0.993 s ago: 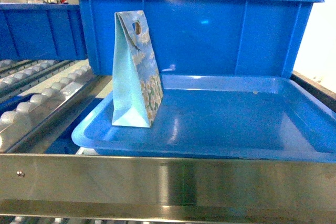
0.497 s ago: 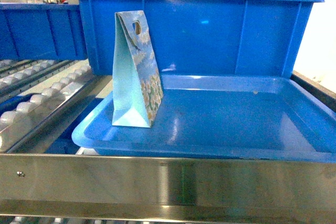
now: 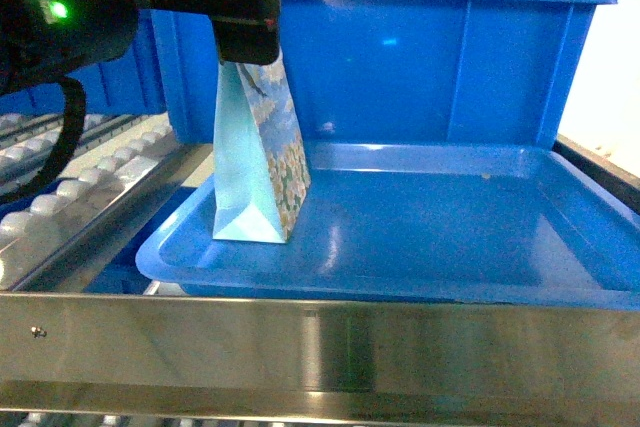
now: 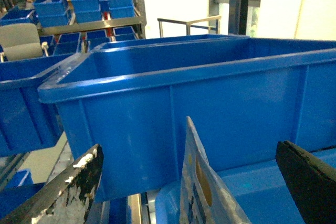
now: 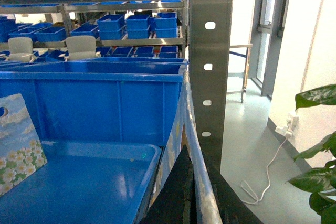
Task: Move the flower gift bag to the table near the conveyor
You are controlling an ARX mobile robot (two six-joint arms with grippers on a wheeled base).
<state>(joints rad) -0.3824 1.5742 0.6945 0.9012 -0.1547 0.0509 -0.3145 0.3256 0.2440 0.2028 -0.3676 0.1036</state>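
- A large blue bin [image 3: 400, 57] stands behind everything, its front wall rising just beyond the tray; more blue bins [image 5: 136, 24] fill the shelves far back.
- The conveyor [image 3: 70, 187] runs along the left side, its lanes lined with small white rollers, with a steel rail [image 3: 320, 342] crossing the foreground.
- The shiny blue tray [image 3: 450, 237] lies in front of the big bin.
- The left arm [image 3: 60, 17] reaches in from the upper left, a green light lit on its housing, its wrist above the bag.
- The flower gift bag [image 3: 262, 162] stands upright in the tray's left front part, near its front edge.
- The left end effector [image 4: 194, 182] is spread wide, one finger on either side of the bag's top edge, neither touching it; it holds nothing.
- The right end effector [image 5: 184, 192] shows only as a dark finger edge beside a steel upright [image 5: 210, 66]; whether it is parted or closed cannot be told.
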